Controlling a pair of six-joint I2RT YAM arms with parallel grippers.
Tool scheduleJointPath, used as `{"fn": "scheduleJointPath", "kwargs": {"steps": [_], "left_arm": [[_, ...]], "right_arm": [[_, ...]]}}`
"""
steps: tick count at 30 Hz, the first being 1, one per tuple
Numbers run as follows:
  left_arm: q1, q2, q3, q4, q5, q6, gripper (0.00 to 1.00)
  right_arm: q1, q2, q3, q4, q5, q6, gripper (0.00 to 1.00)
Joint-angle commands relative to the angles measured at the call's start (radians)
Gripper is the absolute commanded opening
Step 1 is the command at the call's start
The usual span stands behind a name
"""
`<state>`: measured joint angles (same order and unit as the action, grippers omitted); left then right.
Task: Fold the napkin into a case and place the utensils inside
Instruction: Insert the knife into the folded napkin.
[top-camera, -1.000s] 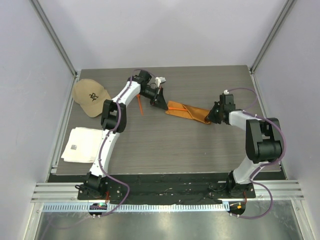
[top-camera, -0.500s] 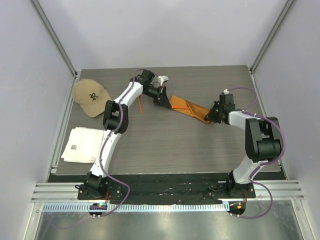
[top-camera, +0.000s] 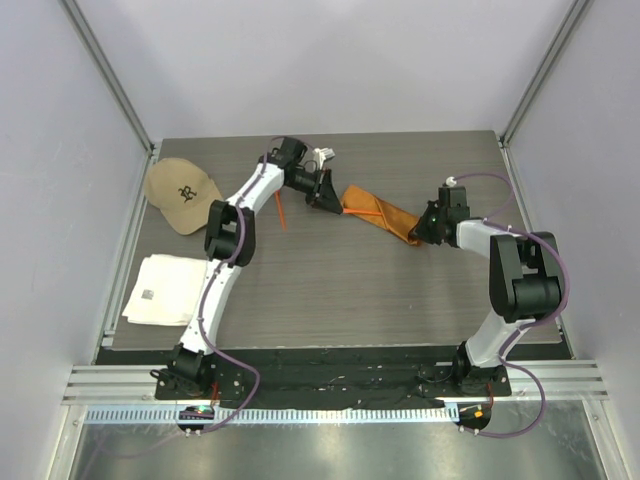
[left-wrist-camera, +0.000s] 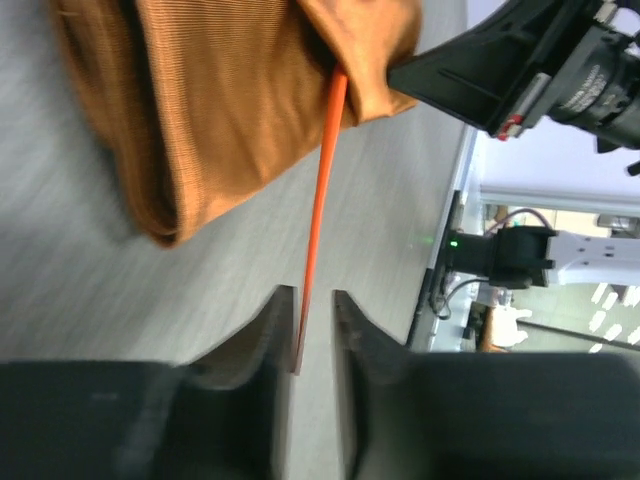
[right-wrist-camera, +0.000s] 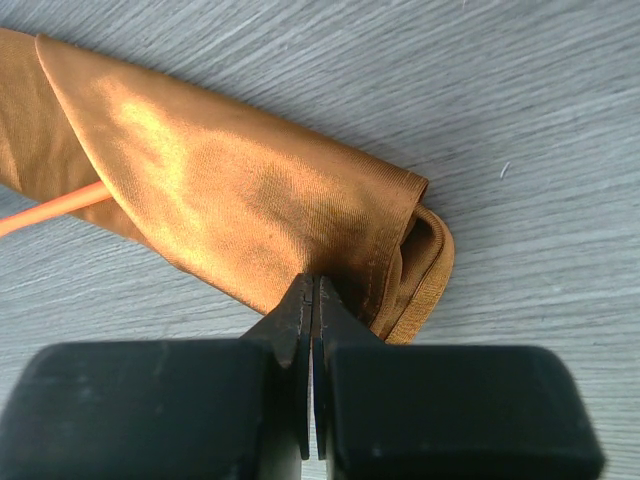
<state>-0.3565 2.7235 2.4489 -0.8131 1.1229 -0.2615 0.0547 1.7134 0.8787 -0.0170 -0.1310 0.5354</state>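
Note:
The rust-orange napkin (top-camera: 380, 212), folded into a narrow case (right-wrist-camera: 230, 200), lies slanted on the table between the two arms. One thin orange utensil (left-wrist-camera: 320, 200) sticks out of its open end (left-wrist-camera: 220, 100); its handle tip lies between the fingers of my left gripper (left-wrist-camera: 312, 300), against one finger, with a gap to the other. That left gripper (top-camera: 328, 200) is slightly open at the case's left end. My right gripper (right-wrist-camera: 314, 285) is shut with its tips pinching the cloth at the case's right end (top-camera: 420, 235). A second orange utensil (top-camera: 282, 212) lies loose beside the left arm.
A tan cap (top-camera: 182, 193) sits at the far left of the table. A thick white towel (top-camera: 165, 290) lies in front of it near the left edge. Frame posts stand at the table's back corners.
My left gripper has pushed the utensil further into the case, swinging the case's left end away from me, and its jaws have parted. The right gripper has stayed put, shut.

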Motion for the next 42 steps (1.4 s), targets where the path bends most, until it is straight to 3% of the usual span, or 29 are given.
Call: {"fn": "scheduleJointPath", "kwargs": {"steps": [1, 4, 6, 7, 10, 15, 17, 22, 24, 30, 37, 42], "left_arm": [[0.028, -0.024, -0.004, 0.020, -0.047, -0.025, 0.36], [0.036, -0.071, -0.030, 0.048, -0.104, -0.039, 0.53], [0.040, -0.096, -0.033, 0.048, -0.136, -0.048, 0.71], [0.040, -0.105, -0.031, 0.039, -0.147, -0.042, 0.87], [0.045, -0.171, -0.062, 0.008, -0.271, -0.019, 1.00], [0.050, -0.306, -0.178, -0.020, -0.561, -0.050, 1.00], [0.050, -0.410, -0.311, 0.044, -0.639, -0.123, 0.98], [0.030, -0.666, -0.674, 0.296, -0.744, -0.265, 0.73], [0.001, -0.772, -0.798, 0.356, -0.770, -0.283, 0.63], [-0.093, -1.007, -1.085, 0.492, -0.818, -0.335, 0.59], [-0.170, -1.137, -1.356, 0.676, -0.825, -0.430, 0.57], [-0.173, -1.186, -1.433, 0.716, -0.813, -0.447, 0.55]], "right_arm": [[-0.003, 0.028, 0.013, -0.037, 0.021, -0.025, 0.01], [0.000, 0.015, 0.016, -0.040, 0.022, -0.026, 0.01], [0.004, 0.012, 0.031, -0.046, 0.021, -0.025, 0.01], [0.010, 0.003, 0.039, -0.052, 0.021, -0.026, 0.01], [0.025, -0.014, 0.084, -0.086, 0.031, -0.023, 0.01], [0.057, -0.044, 0.192, -0.127, 0.045, -0.028, 0.01], [0.060, -0.029, 0.236, -0.132, 0.053, -0.035, 0.01], [0.062, 0.133, 0.459, -0.175, 0.024, -0.083, 0.01], [0.063, 0.216, 0.553, -0.181, -0.011, -0.094, 0.01], [0.083, 0.371, 0.752, -0.221, -0.071, -0.110, 0.01], [0.132, 0.495, 0.819, -0.230, -0.110, -0.146, 0.01], [0.162, 0.534, 0.815, -0.232, -0.119, -0.172, 0.01]]}}
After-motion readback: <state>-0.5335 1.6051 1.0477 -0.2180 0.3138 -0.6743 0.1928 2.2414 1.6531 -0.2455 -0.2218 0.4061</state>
